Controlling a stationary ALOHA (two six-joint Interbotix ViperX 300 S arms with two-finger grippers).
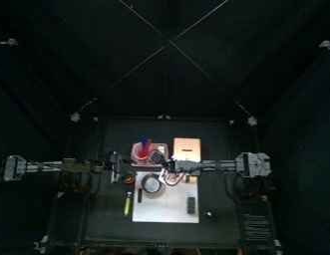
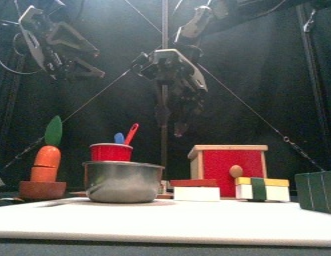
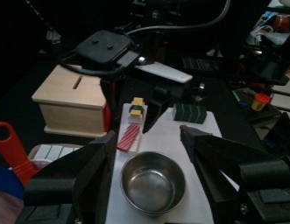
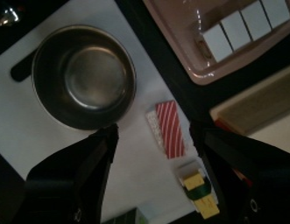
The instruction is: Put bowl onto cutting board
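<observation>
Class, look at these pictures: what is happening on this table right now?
A two-armed robot is working over a small table. The metal bowl sits on the white cutting board, free of both grippers. The right gripper hangs above it with its jaws wide open and holds nothing. The left gripper also hovers near the bowl, jaws apart, empty. A small red-and-white striped block lies on the board beside the bowl.

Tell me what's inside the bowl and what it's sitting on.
The bowl looks empty; its bare metal bottom shows in both wrist views. It sits on the white cutting board, with a red striped block lying beside it. The patch of board directly under the bowl is hidden.
</observation>
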